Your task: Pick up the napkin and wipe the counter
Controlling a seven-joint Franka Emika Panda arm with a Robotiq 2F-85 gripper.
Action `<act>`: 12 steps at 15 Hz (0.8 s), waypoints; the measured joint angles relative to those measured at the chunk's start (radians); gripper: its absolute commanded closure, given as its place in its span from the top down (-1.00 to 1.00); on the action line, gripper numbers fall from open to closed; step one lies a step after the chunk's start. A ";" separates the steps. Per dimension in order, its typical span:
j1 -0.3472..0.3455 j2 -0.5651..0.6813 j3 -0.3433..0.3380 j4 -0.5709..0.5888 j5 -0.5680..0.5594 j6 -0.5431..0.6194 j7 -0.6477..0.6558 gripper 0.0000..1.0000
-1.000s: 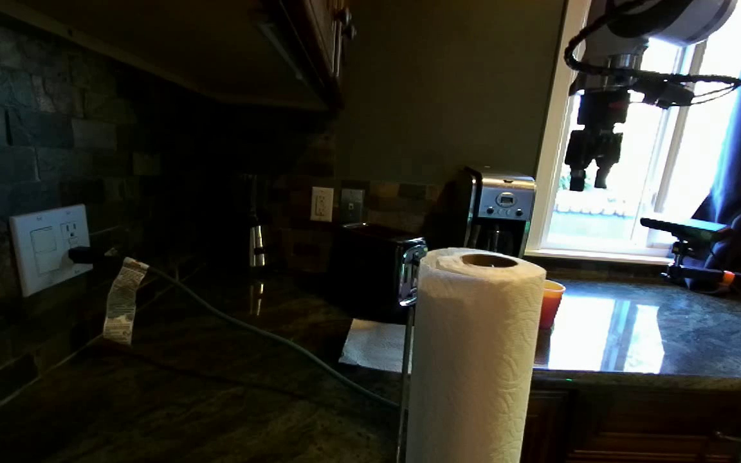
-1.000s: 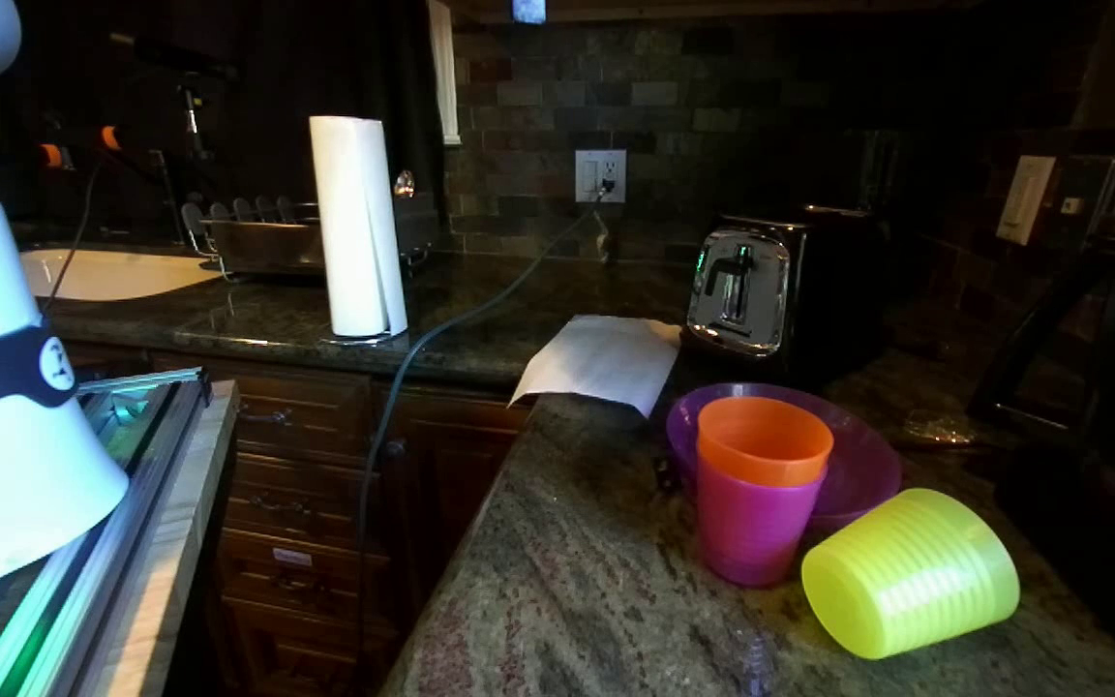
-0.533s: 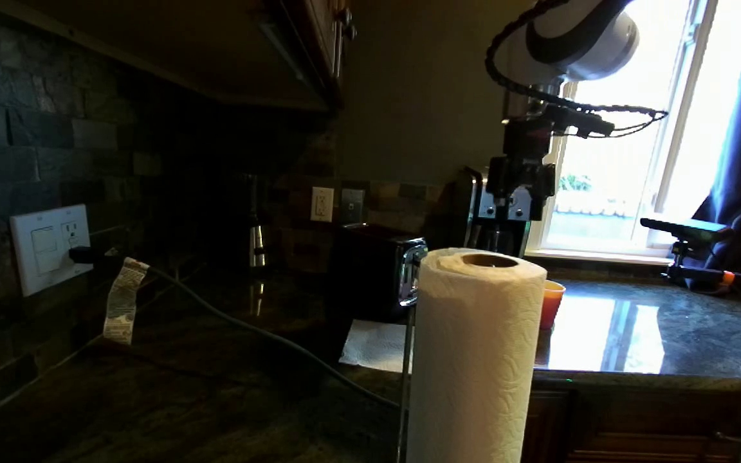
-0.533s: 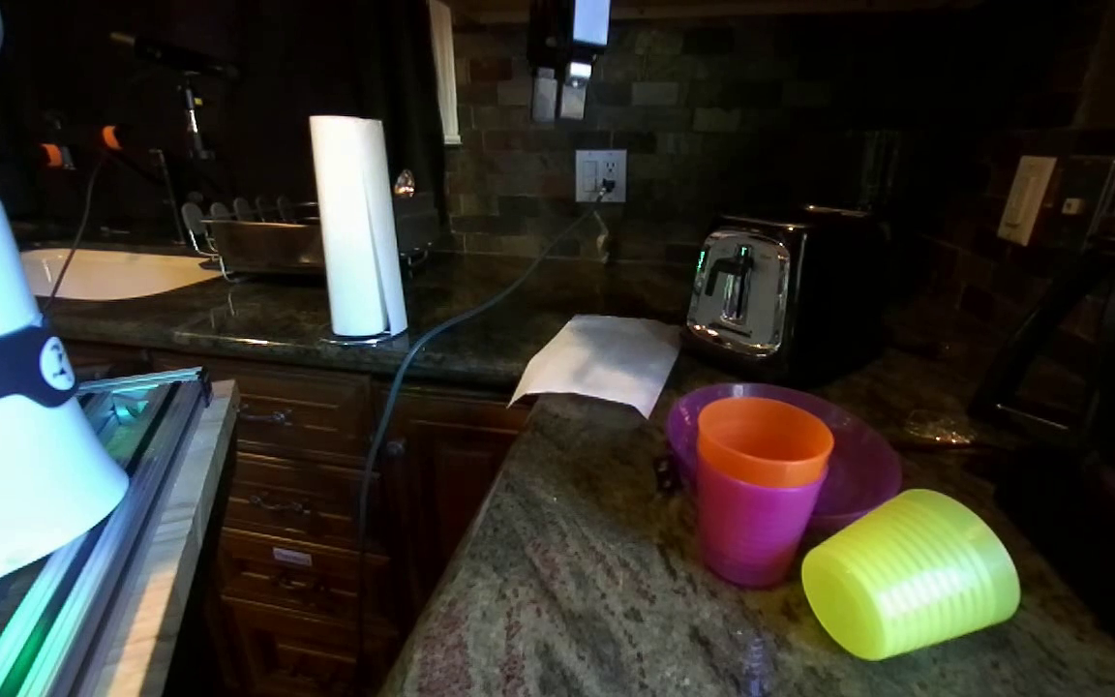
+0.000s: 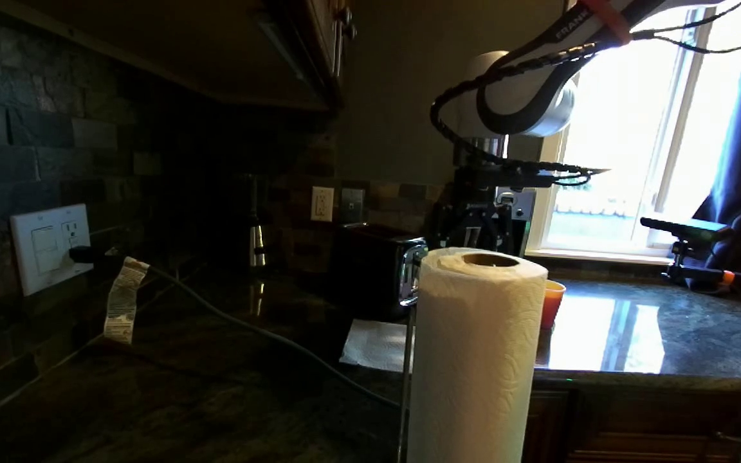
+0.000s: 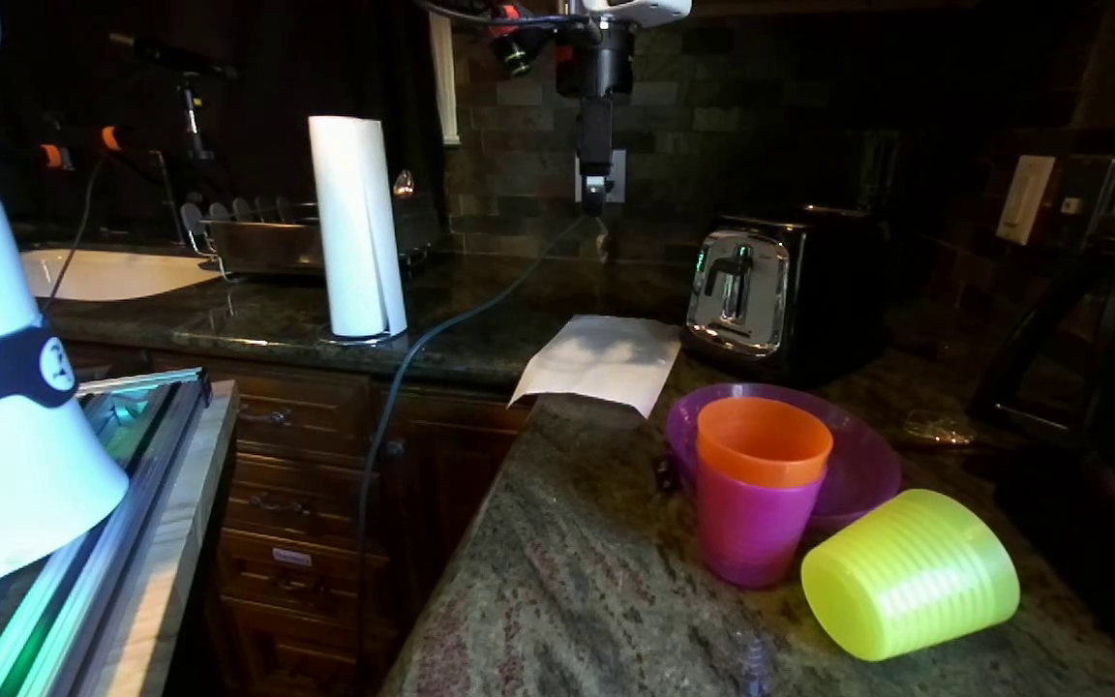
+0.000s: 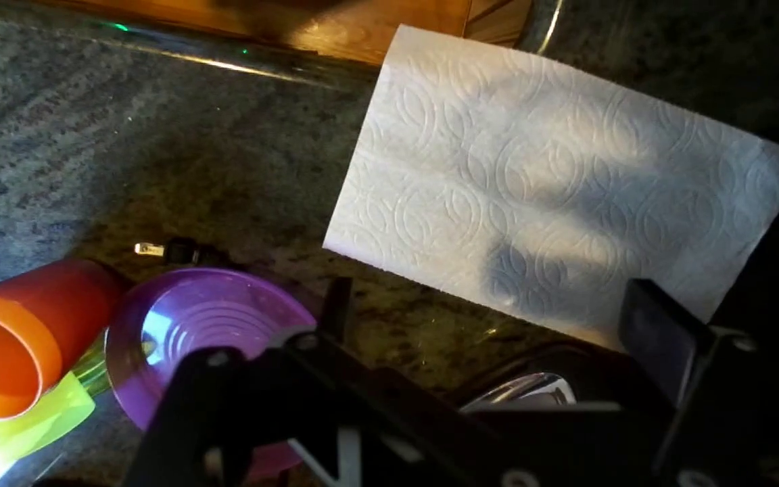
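Black two-fingered gripper [image 7: 498, 318]: in the wrist view you have it spread wide, its tips well apart.
White embossed paper napkin [image 7: 531, 169]: it lies at your 2 o'clock, one corner past the edge of the dark speckled stone counter [image 7: 241, 176]; your gripper's tip at 4 o'clock hides a bit of the napkin.
Shallow round purple plastic bowl [image 7: 220, 308]: at 8 o'clock you see its ringed inside, partly behind your gripper.
Orange plastic cup [image 7: 36, 323]: just beside the bowl, between 8 and 9 o'clock, its mouth facing you; a lime-yellow plastic cup [image 7: 44, 423] shows at its 5 o'clock.
Magenta plastic cup [image 6: 756, 542]: in an exterior view it stands upright at 4 o'clock, and you find the orange cup nested in it.
Lime-yellow cup: there it lies on its side at the magenta cup's 4 o'clock, its inside turned from you.
Gripper over napkin: it hangs at the napkin's 12 o'clock, apart from it.
Tall white paper towel roll [image 5: 476, 360]: in an exterior view, at 5 o'clock, it hides your gripper's lower end and part of the napkin.
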 measured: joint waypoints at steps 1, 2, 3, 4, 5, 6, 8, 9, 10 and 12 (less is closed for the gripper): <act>0.000 -0.002 -0.002 0.001 0.000 0.000 -0.002 1.00; 0.000 -0.008 -0.003 0.001 0.000 0.000 -0.004 1.00; 0.000 -0.014 -0.004 0.001 0.000 0.000 -0.005 1.00; 0.000 -0.016 -0.004 0.001 0.000 0.000 -0.006 1.00; 0.000 -0.016 -0.004 0.002 0.000 0.000 -0.006 1.00; 0.000 -0.014 -0.006 0.003 -0.005 0.000 0.001 1.00; 0.000 0.004 -0.009 0.003 -0.031 0.019 0.032 1.00; 0.000 0.020 -0.010 -0.001 -0.040 0.039 0.049 1.00; 0.000 0.040 -0.011 -0.007 -0.043 0.064 0.061 1.00; 0.004 0.083 -0.011 -0.020 -0.035 0.110 0.064 1.00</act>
